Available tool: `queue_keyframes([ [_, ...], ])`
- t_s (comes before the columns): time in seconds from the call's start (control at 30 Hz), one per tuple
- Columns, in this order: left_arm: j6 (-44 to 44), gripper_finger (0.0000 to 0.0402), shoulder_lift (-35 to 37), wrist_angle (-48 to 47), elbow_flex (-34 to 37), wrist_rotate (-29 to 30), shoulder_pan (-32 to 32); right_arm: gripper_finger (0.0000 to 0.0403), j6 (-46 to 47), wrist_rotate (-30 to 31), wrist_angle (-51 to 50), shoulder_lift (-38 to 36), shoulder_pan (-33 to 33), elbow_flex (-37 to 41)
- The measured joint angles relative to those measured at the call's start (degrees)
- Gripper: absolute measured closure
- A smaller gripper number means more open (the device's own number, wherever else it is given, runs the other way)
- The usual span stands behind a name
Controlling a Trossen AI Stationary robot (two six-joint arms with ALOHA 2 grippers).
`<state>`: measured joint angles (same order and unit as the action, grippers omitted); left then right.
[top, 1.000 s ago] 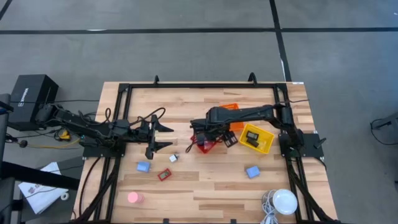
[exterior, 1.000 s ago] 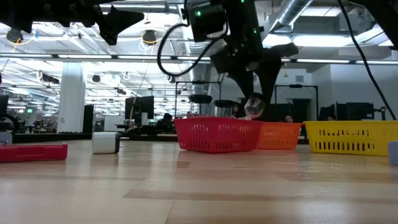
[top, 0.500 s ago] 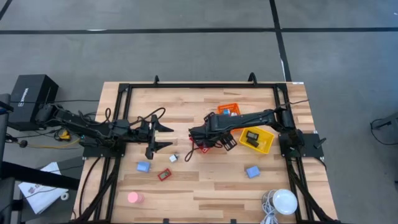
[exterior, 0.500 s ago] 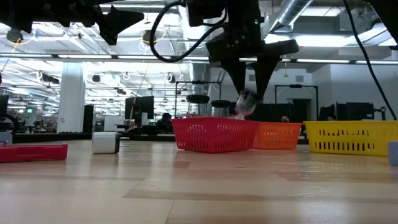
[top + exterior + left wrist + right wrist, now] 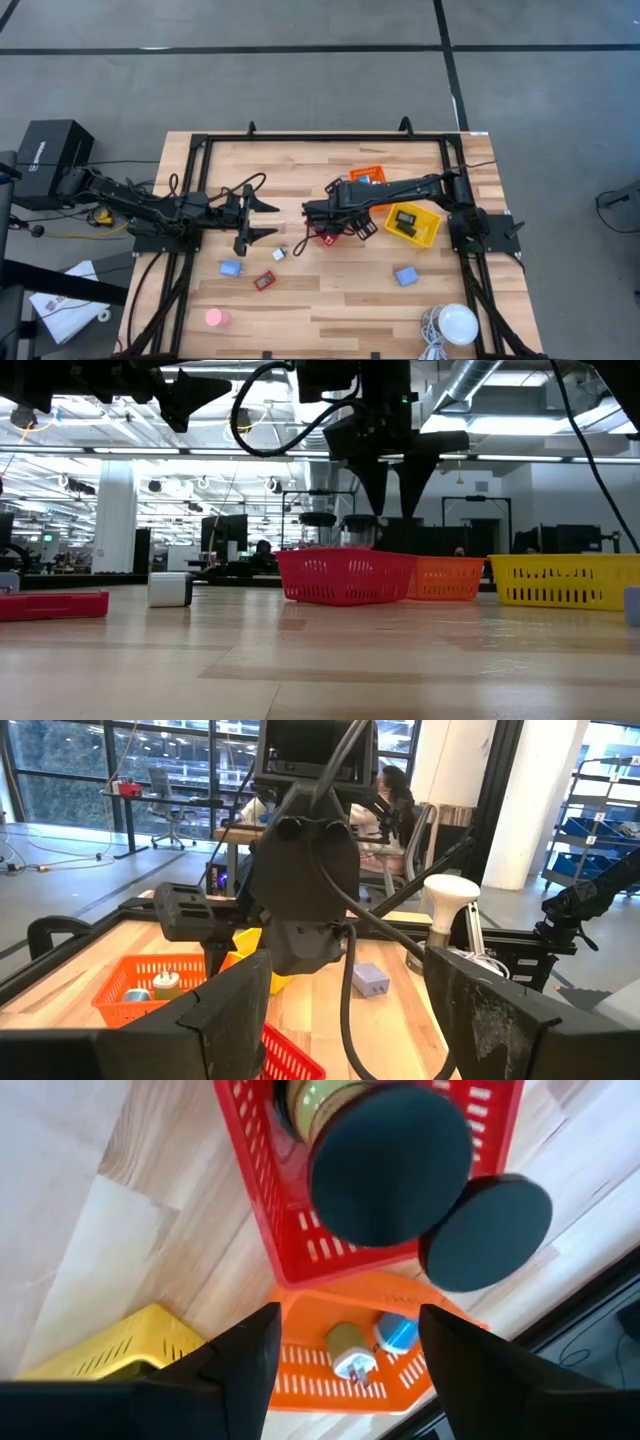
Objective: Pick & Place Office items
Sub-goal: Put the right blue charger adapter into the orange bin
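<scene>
My right gripper [image 5: 395,495] hangs open above the red basket [image 5: 327,237], its fingers pointing down with nothing between them. In the right wrist view the open fingers frame the small items in the orange basket [image 5: 270,1210]. My left gripper [image 5: 262,221] waits open over the table's left half. Resting flat on the wood are two blue blocks [image 5: 231,268] [image 5: 405,276], a red-framed piece [image 5: 264,282], a pink disc [image 5: 214,318] and a small silvery bit [image 5: 279,254].
An orange basket [image 5: 368,177] holding small items stands behind the red one, and a yellow basket [image 5: 412,222] with black rectangles is to its right. A white round lamp [image 5: 458,322] stands at the near right corner. Bare wood lies along the near edge.
My right gripper has drifted toward the table's left and risen a little over the red basket. The small silvery piece that hung between its fingertips a second ago no longer shows there. The left arm has kept still.
</scene>
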<state>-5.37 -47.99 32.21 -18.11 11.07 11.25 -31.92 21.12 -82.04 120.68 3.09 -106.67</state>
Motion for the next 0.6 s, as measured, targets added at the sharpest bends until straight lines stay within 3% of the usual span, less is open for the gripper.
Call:
queue_keyframes([
  [0.17, 0.0, 0.0143, 0.0, 0.0, 0.0, 0.0, 0.0, 0.0177, 1.4, 0.0, -0.4, 0.0, 0.0, 0.0],
  [0.6, 0.0, 0.0143, 0.0, 0.0, 0.0, 0.0, 0.0, 0.023, 17.2, -0.7, -7.8, -0.8, 0.4, 0.1],
])
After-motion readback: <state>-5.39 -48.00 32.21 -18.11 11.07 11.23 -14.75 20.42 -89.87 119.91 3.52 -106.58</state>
